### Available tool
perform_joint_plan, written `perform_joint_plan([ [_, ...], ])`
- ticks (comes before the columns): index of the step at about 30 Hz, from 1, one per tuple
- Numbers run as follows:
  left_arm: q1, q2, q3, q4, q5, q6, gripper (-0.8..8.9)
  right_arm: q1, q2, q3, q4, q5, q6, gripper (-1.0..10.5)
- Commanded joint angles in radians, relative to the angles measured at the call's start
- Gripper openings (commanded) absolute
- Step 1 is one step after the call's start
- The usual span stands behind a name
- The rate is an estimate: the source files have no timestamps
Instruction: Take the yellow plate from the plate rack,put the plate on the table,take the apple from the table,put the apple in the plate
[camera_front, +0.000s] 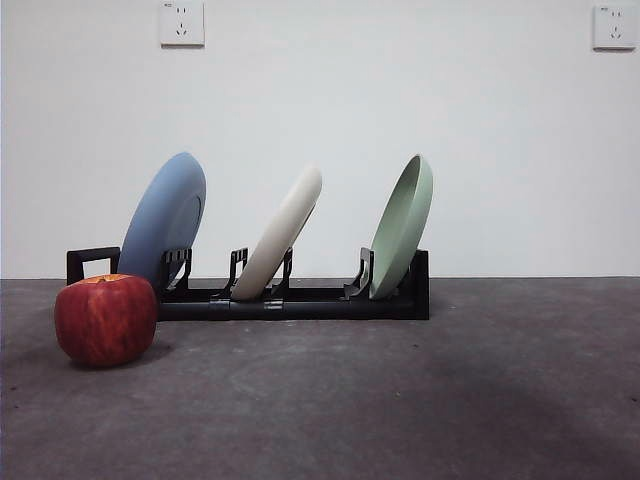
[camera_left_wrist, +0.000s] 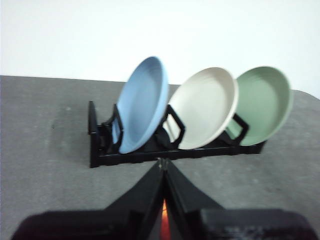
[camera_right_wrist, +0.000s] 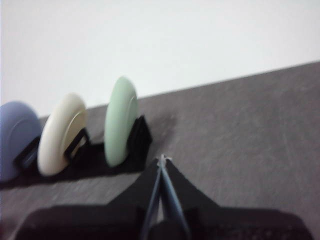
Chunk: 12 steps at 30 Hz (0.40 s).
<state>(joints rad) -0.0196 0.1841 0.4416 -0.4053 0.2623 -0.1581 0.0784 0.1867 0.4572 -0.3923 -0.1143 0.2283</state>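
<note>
The yellow plate (camera_front: 283, 232) leans in the middle slot of the black plate rack (camera_front: 300, 298), between a blue plate (camera_front: 165, 218) and a pale green plate (camera_front: 404, 224). The red apple (camera_front: 106, 318) sits on the table (camera_front: 400, 400) in front of the rack's left end. Neither arm shows in the front view. My left gripper (camera_left_wrist: 163, 169) is shut, back from the rack (camera_left_wrist: 100, 150), facing the yellow plate (camera_left_wrist: 207, 114); a sliver of red shows between its jaws. My right gripper (camera_right_wrist: 161, 161) is shut, off to the rack's green-plate end, with the yellow plate (camera_right_wrist: 59, 134) farther along.
The blue plate (camera_left_wrist: 143, 102) and green plate (camera_left_wrist: 262, 104) flank the yellow one closely. The rack's squared handle loop (camera_front: 92, 262) rises behind the apple. A white wall with two sockets (camera_front: 182, 22) stands behind the table.
</note>
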Motion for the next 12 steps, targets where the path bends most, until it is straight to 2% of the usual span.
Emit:
perform_joint_plan([
  [1, 0.001, 0.064, 0.109, -0.073, 0.051, 0.013, -0.06, 0.000, 0.075, 0.111, -0.104, -0.047, -0.035, -0.1],
  [7, 0.001, 0.201, 0.322, -0.252, 0.189, 0.048, -0.06, 0.000, 0.238, 0.338, -0.349, -0.169, -0.146, -0.1],
  [12, -0.011, 0.267, 0.447, -0.361, 0.223, 0.077, -0.06, 0.000, 0.336, 0.486, -0.498, -0.238, -0.219, -0.1],
])
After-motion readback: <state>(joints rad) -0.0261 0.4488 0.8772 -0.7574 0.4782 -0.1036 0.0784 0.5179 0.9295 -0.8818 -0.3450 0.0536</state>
